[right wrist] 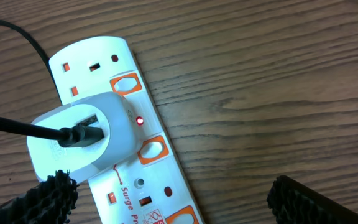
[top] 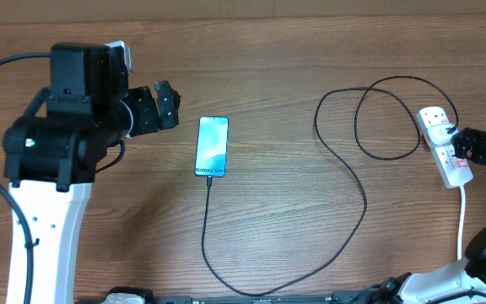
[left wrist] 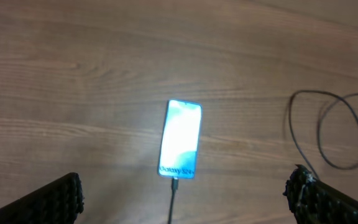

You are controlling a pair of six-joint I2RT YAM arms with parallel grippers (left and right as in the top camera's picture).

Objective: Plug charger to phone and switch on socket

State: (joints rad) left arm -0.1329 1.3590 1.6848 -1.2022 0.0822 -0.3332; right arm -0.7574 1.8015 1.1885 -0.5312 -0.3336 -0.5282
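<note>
The phone (top: 212, 147) lies face up mid-table with a bright blue screen; it also shows in the left wrist view (left wrist: 181, 139). The black charger cable (top: 357, 194) is plugged into the phone's near end (left wrist: 174, 185) and loops right to a white adapter (right wrist: 79, 134) seated in the white socket strip (top: 444, 145). A small red light glows on the strip (right wrist: 140, 121) beside the adapter. My left gripper (top: 168, 105) is open, left of the phone and above the table (left wrist: 182, 199). My right gripper (top: 462, 145) is open, hovering at the strip (right wrist: 166, 199).
The strip's white cord (top: 461, 221) runs toward the table's front edge at the right. The brown wooden table (top: 294, 76) lies under everything. The left arm's white body (top: 49, 211) stands at the left.
</note>
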